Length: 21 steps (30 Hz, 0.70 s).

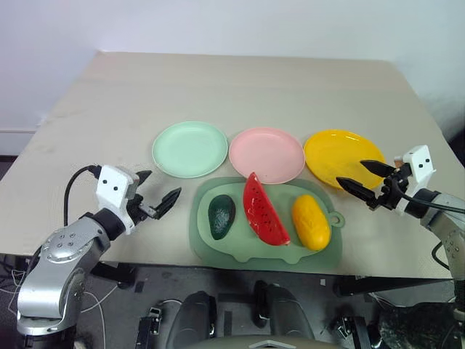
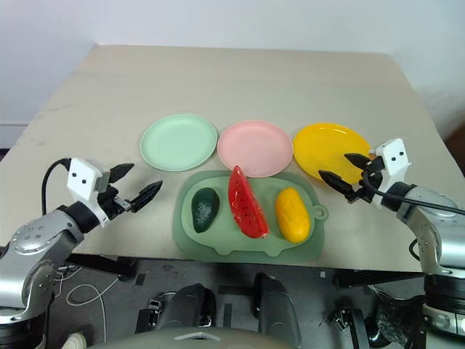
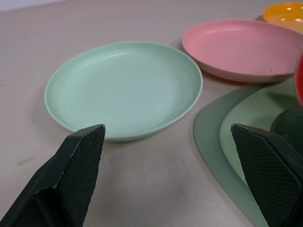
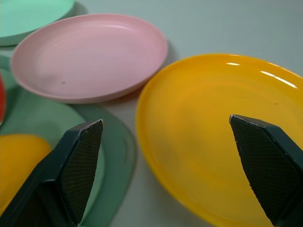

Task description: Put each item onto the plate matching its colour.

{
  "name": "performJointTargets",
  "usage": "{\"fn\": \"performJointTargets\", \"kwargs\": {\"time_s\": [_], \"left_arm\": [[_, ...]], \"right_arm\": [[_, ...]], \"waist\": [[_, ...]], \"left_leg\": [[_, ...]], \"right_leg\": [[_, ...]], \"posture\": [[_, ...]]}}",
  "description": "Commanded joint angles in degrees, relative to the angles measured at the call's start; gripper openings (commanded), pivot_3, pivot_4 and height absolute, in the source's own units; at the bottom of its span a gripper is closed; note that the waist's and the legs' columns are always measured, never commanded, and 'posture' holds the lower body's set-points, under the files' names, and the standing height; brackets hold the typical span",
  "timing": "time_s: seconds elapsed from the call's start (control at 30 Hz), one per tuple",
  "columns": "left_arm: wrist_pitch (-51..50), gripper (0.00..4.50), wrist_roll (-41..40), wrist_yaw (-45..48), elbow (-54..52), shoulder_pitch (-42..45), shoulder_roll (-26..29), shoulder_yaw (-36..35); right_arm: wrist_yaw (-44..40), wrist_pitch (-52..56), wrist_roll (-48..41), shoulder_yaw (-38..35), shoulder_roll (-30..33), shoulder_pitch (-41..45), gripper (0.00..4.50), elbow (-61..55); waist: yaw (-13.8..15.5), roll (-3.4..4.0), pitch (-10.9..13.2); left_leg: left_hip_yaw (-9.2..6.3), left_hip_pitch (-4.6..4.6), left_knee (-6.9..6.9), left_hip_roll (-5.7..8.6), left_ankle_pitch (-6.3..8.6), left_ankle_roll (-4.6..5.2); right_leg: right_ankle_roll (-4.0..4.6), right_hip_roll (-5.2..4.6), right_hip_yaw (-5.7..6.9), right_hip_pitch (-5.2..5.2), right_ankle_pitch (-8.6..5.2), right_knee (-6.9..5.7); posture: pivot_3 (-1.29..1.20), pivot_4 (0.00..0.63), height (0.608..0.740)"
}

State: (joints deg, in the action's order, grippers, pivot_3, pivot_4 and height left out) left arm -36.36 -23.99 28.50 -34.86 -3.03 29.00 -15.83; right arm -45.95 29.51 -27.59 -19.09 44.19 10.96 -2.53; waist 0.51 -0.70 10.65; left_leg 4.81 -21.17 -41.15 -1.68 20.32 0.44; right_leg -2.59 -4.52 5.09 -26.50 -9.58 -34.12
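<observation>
Three plates stand in a row mid-table: mint green plate [image 1: 189, 149], pink plate [image 1: 266, 154], yellow plate [image 1: 343, 158]. In front of them a pale green tray [image 1: 266, 251] carries a dark green avocado [image 1: 221, 216], a red watermelon wedge [image 1: 263, 209] and a yellow-orange fruit [image 1: 311, 222]. My left gripper [image 1: 156, 192] hovers open to the left of the tray, facing the mint plate [image 3: 124, 90], nothing between its fingers. My right gripper [image 1: 365, 179] is open and empty at the near right rim of the yellow plate [image 4: 222, 132].
The beige table [image 1: 240, 91] stretches bare behind the plates to a white wall. Its front edge runs just below the tray. Black cables trail from both wrists.
</observation>
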Motion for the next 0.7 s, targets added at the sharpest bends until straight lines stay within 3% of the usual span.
{"fn": "performJointTargets", "kwargs": {"time_s": [0.03,0.2,0.47,0.6,0.7], "left_arm": [[2.1,4.46,0.3,-2.0,-3.3,-1.4,-1.2,0.0],[4.0,4.46,1.1,-4.1,-6.3,-5.9,-3.1,0.7],[3.6,4.46,-0.1,-1.2,-4.1,-3.3,-0.3,1.8],[5.3,4.46,0.2,2.0,1.3,-1.3,1.6,2.2],[7.7,4.46,0.9,4.2,6.2,0.4,2.7,2.1]], "right_arm": [[-0.9,-1.3,0.7,0.5,1.8,3.9,4.50,1.2],[-1.4,-3.1,2.8,2.7,1.4,9.1,4.50,5.3],[-0.6,1.9,-0.4,-0.9,2.1,2.9,4.50,-5.0],[3.7,10.4,-5.5,-5.0,1.5,-0.4,4.50,-14.4],[8.7,20.5,-15.1,-9.4,-0.2,-1.7,4.50,-22.8]], "waist": [[0.0,0.00,0.0],[0.2,0.00,0.0],[0.3,0.01,0.0],[0.2,0.03,0.0],[0.2,0.03,0.0]], "left_leg": [[0.00,-0.01,0.00,0.00,0.00,0.00],[0.00,0.00,0.00,-0.01,0.00,0.00],[-0.07,-0.06,-0.03,0.01,0.00,0.00],[-0.03,-0.03,-0.01,-0.02,0.00,0.00],[-0.05,-0.04,-0.01,-0.04,0.00,0.00]], "right_leg": [[0.00,0.01,0.00,-0.01,0.00,0.00],[0.01,0.01,-0.01,0.00,0.00,0.00],[0.00,-0.04,0.04,0.01,0.00,0.00],[0.00,-0.01,0.03,-0.01,0.00,-0.01],[0.01,0.00,0.04,-0.02,0.00,0.00]], "posture": [[0.00,0.150,0.740],[0.00,0.150,0.740],[0.00,0.150,0.740],[0.00,0.150,0.740],[0.00,0.150,0.740]]}}
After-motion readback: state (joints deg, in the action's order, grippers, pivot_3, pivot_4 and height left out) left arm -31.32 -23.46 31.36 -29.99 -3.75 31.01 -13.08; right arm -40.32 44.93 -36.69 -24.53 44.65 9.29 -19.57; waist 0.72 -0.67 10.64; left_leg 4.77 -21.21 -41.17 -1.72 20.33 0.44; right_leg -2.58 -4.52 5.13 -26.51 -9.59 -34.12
